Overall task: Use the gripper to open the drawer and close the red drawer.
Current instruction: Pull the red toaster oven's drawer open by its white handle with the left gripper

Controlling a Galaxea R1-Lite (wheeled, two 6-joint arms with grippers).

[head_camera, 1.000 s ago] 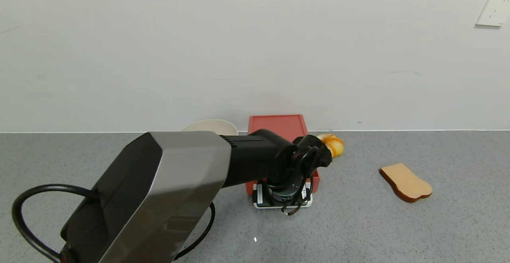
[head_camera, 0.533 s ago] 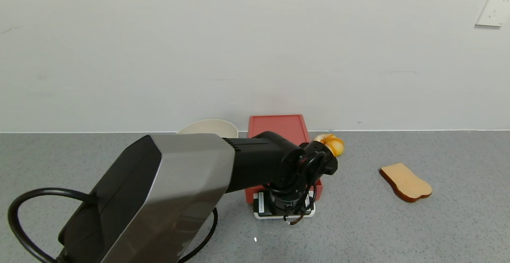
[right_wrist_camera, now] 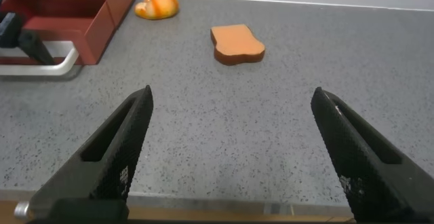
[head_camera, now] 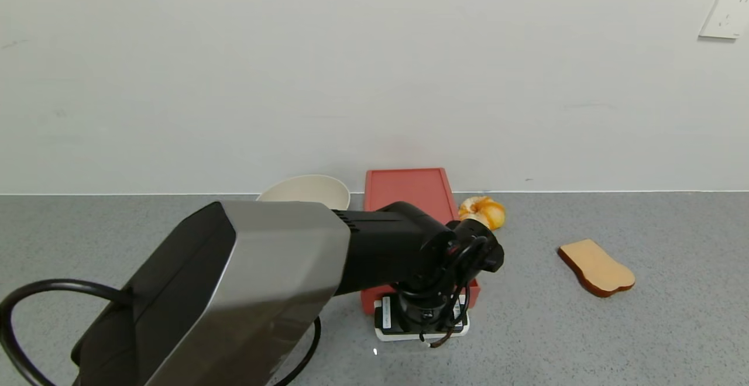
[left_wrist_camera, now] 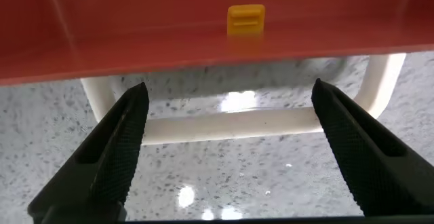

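The salmon-red drawer (head_camera: 409, 190) stands against the back wall, its tray slid out toward me. My left gripper (head_camera: 422, 321) points down into the white loop handle (head_camera: 421, 334) at the tray's front. In the left wrist view the left gripper (left_wrist_camera: 229, 88) is open. Its fingers (left_wrist_camera: 125, 136) stand spread inside the loop, with the handle bar (left_wrist_camera: 230, 125) running across between them below the red tray front (left_wrist_camera: 169, 34). My right gripper (right_wrist_camera: 232, 95) is open and empty, well above the counter's near edge. It is out of the head view.
A beige bowl (head_camera: 304, 190) sits left of the drawer. An orange pastry (head_camera: 483, 210) lies right of the drawer and a toast slice (head_camera: 595, 268) farther right. A small yellow tab (left_wrist_camera: 245, 19) sits on the tray front. The left arm's black cable (head_camera: 35, 292) loops at front left.
My left gripper has moved toward me with the white handle. The drawer's tray has slid farther out of the red box. The right arm has not visibly moved.
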